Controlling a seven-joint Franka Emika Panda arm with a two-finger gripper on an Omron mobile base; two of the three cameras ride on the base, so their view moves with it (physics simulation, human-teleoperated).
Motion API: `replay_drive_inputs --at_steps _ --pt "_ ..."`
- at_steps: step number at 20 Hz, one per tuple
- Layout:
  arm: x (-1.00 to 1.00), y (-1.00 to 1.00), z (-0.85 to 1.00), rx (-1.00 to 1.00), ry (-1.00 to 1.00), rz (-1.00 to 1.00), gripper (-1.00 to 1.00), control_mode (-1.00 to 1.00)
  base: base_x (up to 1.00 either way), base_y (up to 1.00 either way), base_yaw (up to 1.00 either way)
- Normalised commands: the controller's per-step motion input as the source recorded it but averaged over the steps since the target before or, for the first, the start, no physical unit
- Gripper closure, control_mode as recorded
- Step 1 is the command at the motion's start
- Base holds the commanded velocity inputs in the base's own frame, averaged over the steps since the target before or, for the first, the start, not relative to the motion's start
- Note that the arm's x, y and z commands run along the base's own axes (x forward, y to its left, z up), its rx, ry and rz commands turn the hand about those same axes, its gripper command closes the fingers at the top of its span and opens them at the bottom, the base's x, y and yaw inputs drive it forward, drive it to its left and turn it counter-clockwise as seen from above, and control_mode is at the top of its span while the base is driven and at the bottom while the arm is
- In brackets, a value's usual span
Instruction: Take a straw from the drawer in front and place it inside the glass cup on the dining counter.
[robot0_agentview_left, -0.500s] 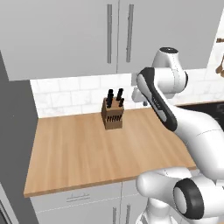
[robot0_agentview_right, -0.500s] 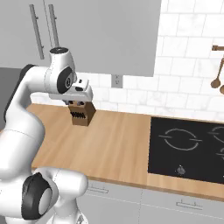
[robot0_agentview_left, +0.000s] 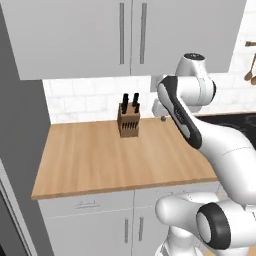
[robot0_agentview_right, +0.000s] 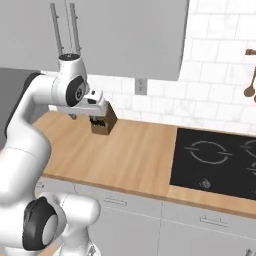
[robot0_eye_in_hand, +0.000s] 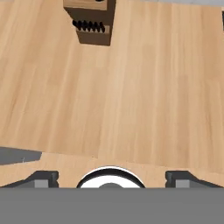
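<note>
So the gripper (robot0_eye_in_hand: 112, 178) hangs over a wooden countertop (robot0_agentview_left: 100, 155) with its jaws spread wide and nothing between them (both fingertips (robot0_eye_in_hand: 41, 178) sit far apart at the bottom of the hand view). A knife block (robot0_agentview_left: 128, 120) stands by the tiled wall just past the hand, a black hob (robot0_agentview_right: 220, 160) lies to the right, and wooden spoons (robot0_agentview_right: 249, 82) hang cut off at the frame edge. A drawer (robot0_agentview_right: 117, 202) under the countertop is shut, and there's no writing I can read anywhere.

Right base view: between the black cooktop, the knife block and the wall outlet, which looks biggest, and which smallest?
1. Black cooktop, by far the largest.
2. Knife block, partly hidden behind the robot's hand.
3. Wall outlet, smallest, though it sits farther back, which shrinks it somewhat.
</note>
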Motion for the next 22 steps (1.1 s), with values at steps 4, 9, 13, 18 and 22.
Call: replay_drive_inputs --at_steps 4,9,13,18,22 --pt "0.0 0.0 0.0 0.0 0.0 0.0 -1.0 1.0 -0.59 -0.64 0.38" --pt "0.0 0.0 0.0 0.0 0.0 0.0 -1.0 1.0 -0.37 -0.83 0.43" --pt "0.0 0.0 0.0 0.0 0.0 0.0 -1.0 1.0 -0.27 -0.84 0.43" --pt "0.0 0.0 0.0 0.0 0.0 0.0 -1.0 1.0 -0.16 -0.55 0.44" --pt "0.0 0.0 0.0 0.0 0.0 0.0 -1.0 1.0 -0.01 -0.47 0.47"
